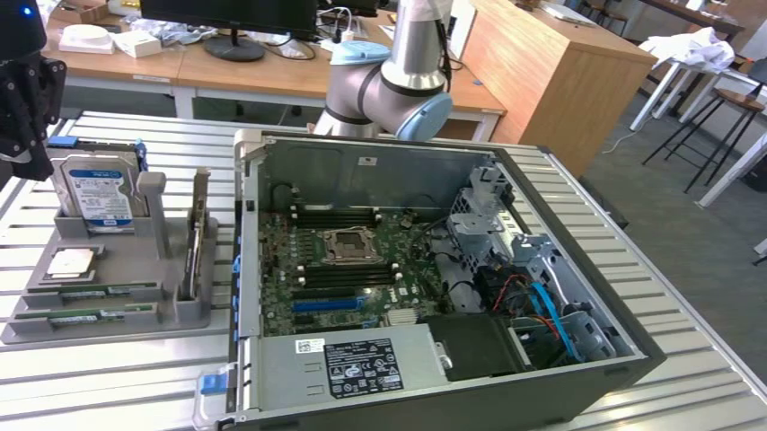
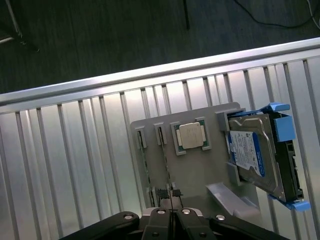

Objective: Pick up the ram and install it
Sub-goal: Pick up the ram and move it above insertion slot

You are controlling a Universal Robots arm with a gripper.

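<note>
Two thin green sticks lie side by side in slots of the grey tray [image 2: 150, 125]. I take the one nearer the CPU chip as the ram [image 2: 164, 156], also seen at the exterior view's left as the ram [image 1: 110, 289]; its twin [image 2: 144, 152] lies beside it. My gripper [image 2: 170, 196] hangs above the tray, shut with nothing between its fingers, the tips in line with the ram's near end and apart from it. The gripper [image 1: 24, 144] is the black body at the exterior view's far left, above the tray.
The tray also holds a CPU chip [image 2: 191, 136] and an upright hard drive [image 2: 260, 157] in a blue bracket. The open PC case [image 1: 623, 355] with its motherboard [image 1: 348, 269] and black memory slots lies to the exterior view's right. Ribbed metal table [image 1: 108, 386] below.
</note>
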